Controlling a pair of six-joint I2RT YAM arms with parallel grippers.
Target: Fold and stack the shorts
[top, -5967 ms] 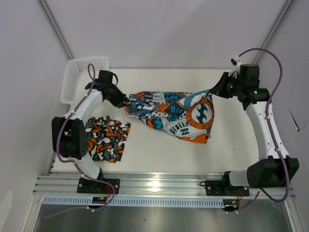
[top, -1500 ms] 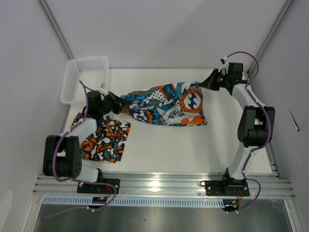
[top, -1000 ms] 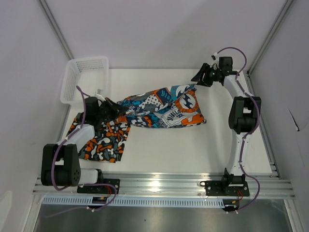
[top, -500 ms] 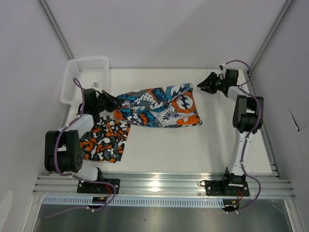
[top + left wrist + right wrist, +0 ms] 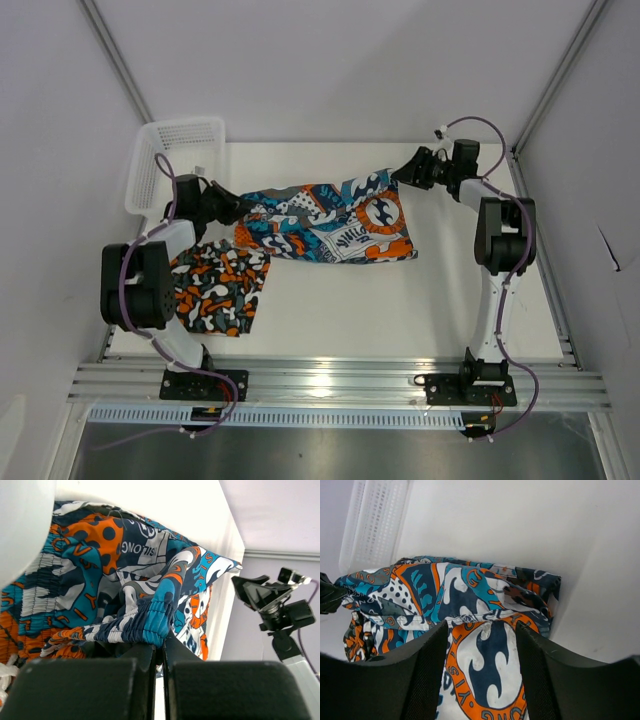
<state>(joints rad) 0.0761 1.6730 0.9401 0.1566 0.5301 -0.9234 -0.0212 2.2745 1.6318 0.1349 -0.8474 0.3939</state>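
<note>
The left arm [image 5: 172,240] and right arm [image 5: 497,300] are built of white tubular links joined by chunky black motor housings. A thin purple cable [image 5: 470,121] loops along each. Both stand on black base plates [image 5: 203,384]. The left claw [image 5: 159,680] and right claw [image 5: 480,680] are matte black, and the right one's fingers [image 5: 427,680] are finely textured.

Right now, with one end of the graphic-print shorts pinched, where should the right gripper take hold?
Probably the far right corner of the graphic-print shorts, from the right and above: it lies free just ahead of the open right gripper, opposite the end the left gripper pinches.
</note>
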